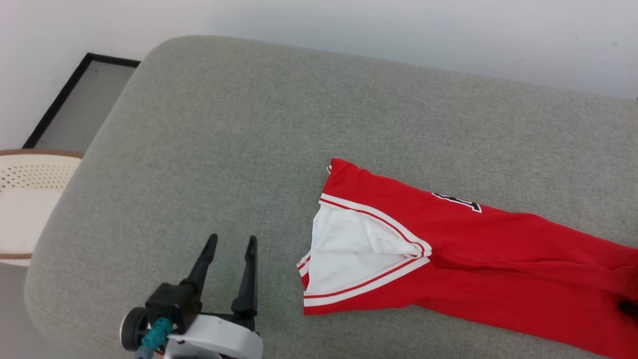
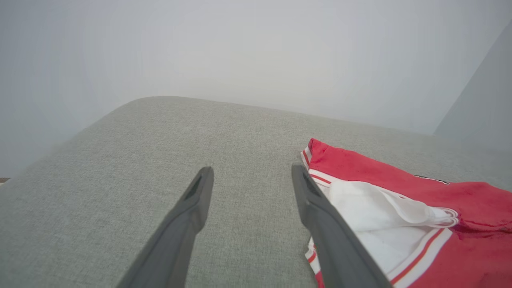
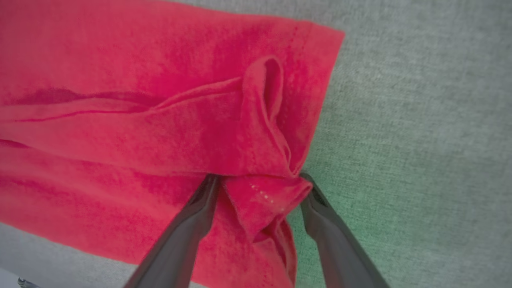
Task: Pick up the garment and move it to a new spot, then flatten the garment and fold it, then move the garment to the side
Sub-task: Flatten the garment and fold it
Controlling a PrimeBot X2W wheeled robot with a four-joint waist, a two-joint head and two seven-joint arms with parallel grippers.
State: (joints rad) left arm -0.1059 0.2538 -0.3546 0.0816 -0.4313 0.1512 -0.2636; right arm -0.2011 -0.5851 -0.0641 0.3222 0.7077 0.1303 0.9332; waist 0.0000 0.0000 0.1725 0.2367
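Red garment [image 1: 498, 249] lying as long strip on grey cushion [image 1: 224, 149]; white inside showing at opening with striped trim; hem bunched

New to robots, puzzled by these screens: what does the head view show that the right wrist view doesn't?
Head view: the left pincer open above the grey cushion, the white panel and black lettering on the garment, a pale basket. Right wrist view: the right pincer, open, fingers either side of a bunched red fold. Both: the red garment on the cushion.

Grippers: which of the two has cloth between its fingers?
The right gripper: a red fold of the garment lies between its open fingers; the left gripper spans bare cushion.
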